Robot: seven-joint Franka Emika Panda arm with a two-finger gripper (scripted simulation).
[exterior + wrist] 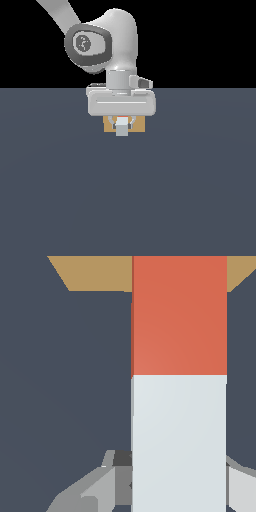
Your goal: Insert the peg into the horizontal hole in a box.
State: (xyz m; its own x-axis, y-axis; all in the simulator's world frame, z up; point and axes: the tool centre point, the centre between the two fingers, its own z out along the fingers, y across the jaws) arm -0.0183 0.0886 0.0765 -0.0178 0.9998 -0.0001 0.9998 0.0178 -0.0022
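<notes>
While gripped, peg (179, 381) between end effector (122, 125) fingers.

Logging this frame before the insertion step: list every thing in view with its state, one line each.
Long square-section orange-red and white peg: held by its white end, orange end pointing at the box.
Small tan-orange box: on the floor behind the peg; hole hidden.
Gripper: fingers shut on the peg.

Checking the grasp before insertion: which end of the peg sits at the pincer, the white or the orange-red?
The white end. On the wrist view the pincer closes around it, while the orange-red end reaches out toward the tan box.
</notes>
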